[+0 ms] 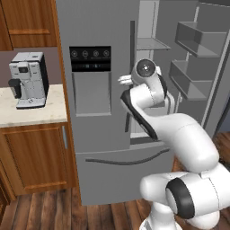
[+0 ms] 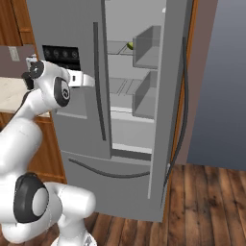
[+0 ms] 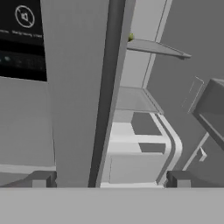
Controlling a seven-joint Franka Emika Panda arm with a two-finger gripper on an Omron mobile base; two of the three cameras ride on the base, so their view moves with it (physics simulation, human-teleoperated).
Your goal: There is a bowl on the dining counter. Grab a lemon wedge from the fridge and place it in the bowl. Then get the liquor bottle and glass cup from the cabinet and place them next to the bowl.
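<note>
Though small and partly hidden, the lemon wedge (image 2: 129,45) shows as a yellow-green speck on an upper shelf inside the fridge (image 2: 72,29), just beside the grey bin on the swung-open right door; it is likely light, soft and slick with juice, so I would pinch it gently across its rind-to-flesh flanks rather than by the pointed tips. Meanwhile the gripper (image 3: 109,179) stands spread wide with nothing between its tips, level with the fridge's dark bar handle (image 3: 107,87) and well below that shelf.
</note>
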